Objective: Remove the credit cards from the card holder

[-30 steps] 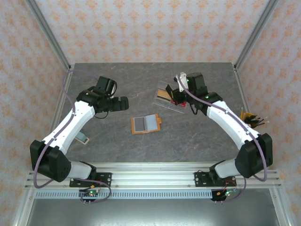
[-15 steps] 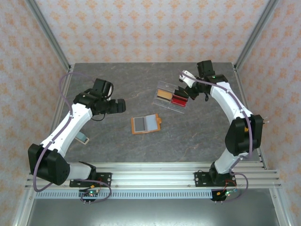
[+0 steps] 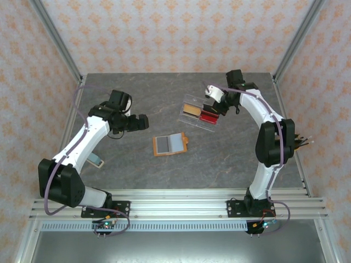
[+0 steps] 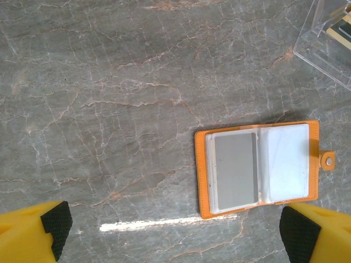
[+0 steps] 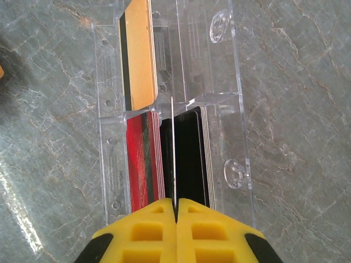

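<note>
Left claw spread wide over bare table beside card holder; right claw pinches credit card edge-on.

A grey, marble-veined table stands inside a papered enclosure. Behind the table rises a peach wall printed with small orange floral motifs; matching walls close off both its sides. Slanted aluminium posts climb from the table's far corners. A ribbed aluminium rail runs along its near edge, a plain grey metal panel just beyond. A bright streak of glare lies across the tabletop.
</note>
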